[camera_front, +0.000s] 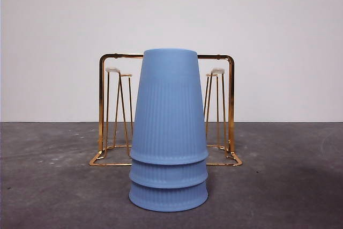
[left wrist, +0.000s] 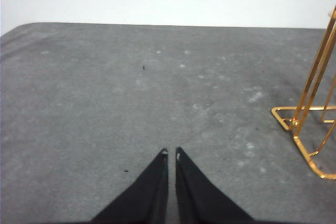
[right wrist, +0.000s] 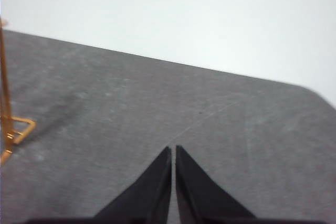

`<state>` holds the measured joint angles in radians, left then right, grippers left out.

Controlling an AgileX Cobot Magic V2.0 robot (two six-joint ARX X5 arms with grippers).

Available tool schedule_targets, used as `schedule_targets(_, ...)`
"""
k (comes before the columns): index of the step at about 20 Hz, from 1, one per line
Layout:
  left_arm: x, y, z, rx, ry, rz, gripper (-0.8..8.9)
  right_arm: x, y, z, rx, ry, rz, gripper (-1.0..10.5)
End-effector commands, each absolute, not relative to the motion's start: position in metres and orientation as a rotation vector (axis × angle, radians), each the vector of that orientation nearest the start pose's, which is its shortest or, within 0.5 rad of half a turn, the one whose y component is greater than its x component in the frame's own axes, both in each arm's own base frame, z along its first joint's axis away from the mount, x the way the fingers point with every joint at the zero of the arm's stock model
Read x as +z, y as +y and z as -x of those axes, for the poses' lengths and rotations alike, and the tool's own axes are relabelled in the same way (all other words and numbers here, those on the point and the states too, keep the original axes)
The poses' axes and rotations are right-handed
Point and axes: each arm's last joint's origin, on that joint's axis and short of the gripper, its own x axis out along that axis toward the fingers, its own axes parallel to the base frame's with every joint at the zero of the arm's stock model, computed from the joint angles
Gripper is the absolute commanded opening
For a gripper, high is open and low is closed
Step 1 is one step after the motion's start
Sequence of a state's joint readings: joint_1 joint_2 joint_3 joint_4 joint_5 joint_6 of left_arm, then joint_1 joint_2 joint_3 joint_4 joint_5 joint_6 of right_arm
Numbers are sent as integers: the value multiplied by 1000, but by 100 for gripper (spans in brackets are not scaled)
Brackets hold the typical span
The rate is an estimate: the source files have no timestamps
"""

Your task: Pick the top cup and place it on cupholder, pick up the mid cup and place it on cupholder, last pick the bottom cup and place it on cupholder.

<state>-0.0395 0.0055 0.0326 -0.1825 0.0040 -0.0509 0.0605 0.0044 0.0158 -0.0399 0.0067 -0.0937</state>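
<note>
You had three ribbed blue plastic cups (camera_front: 169, 132) nested upside down as one stack on the grey table (camera_front: 48, 175), just in front of the gold wire cupholder (camera_front: 230, 100) with white-tipped pegs. The stack hid the rack's middle; only its corner showed in each wrist view. Your left gripper (left wrist: 170, 153) and right gripper (right wrist: 172, 148) hung over bare table, jaws nearly touching, holding nothing.
</note>
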Motion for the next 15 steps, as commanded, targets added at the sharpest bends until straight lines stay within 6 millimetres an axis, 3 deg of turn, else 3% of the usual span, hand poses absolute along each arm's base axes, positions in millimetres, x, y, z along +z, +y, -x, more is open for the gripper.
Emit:
schedule_targets(1,152,-4,-95,-30,176,189,15,165,6,-97,73,24,-122,6)
schedule_targets(8,161,-4,-94,-21,152,474,15,172,6,-97,80,-25,-328,6)
schedule_targets(15,190,-6,-88,-101,76,547,15,201,7,-89,138,-89,-380,6)
